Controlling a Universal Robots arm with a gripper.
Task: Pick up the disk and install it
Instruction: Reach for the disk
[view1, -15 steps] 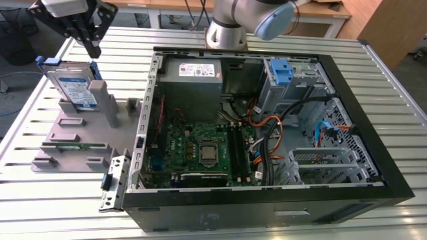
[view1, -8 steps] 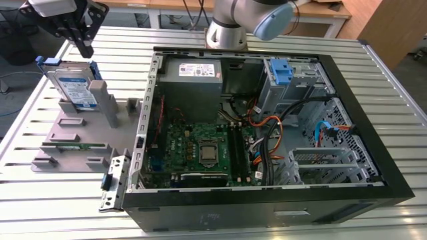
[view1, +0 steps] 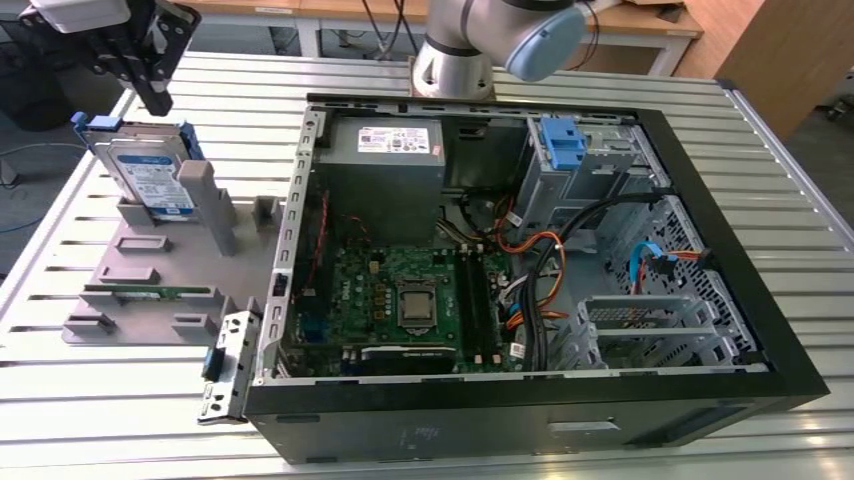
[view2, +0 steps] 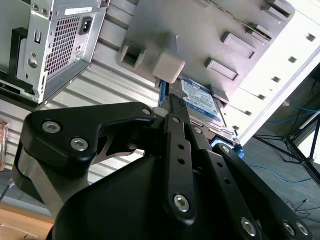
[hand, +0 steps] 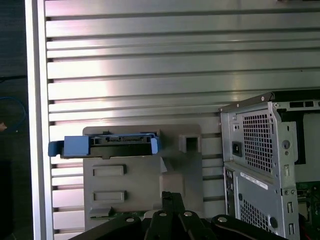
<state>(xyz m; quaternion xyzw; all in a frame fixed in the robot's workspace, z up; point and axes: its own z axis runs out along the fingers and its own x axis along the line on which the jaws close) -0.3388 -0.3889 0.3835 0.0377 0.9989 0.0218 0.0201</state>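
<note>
Black end effector (view1: 151, 98): in both wrist views the fingers (view2: 176, 130) lie pressed together, with no gap I can make out and nothing gripped. In the exterior view it hangs tips-down above the disk (view1: 144, 178), with clear air between them.

Clearance: the disk stands on edge, tilted, in a slot of the grey fixture (view1: 154, 255). Its upper edge is free. A grey post (view1: 211, 205) rises just beside it on the exterior view's right. The fixture lies just beside the side wall of the open computer case (view1: 694, 330), and I see open room above both.

Surface: the desk (view1: 107, 420) is slatted aluminium with long grooves. Its edge runs near the fixture on the exterior view's left, and past it is dark floor with a blue cable (view1: 27, 150). Wooden furniture (view1: 787, 50) stands beyond the far edge.

Disk: silver body with a white-and-blue label on the broad face, clipped in a blue carrier frame. In the first wrist view I see it edge-on (hand: 120, 142), dark between blue tabs that jut out at both ends.

Farther off, inside the case, sit a grey power-supply box (view1: 387, 150) and a lone blue bracket (view1: 562, 140) in the drive cage.
</note>
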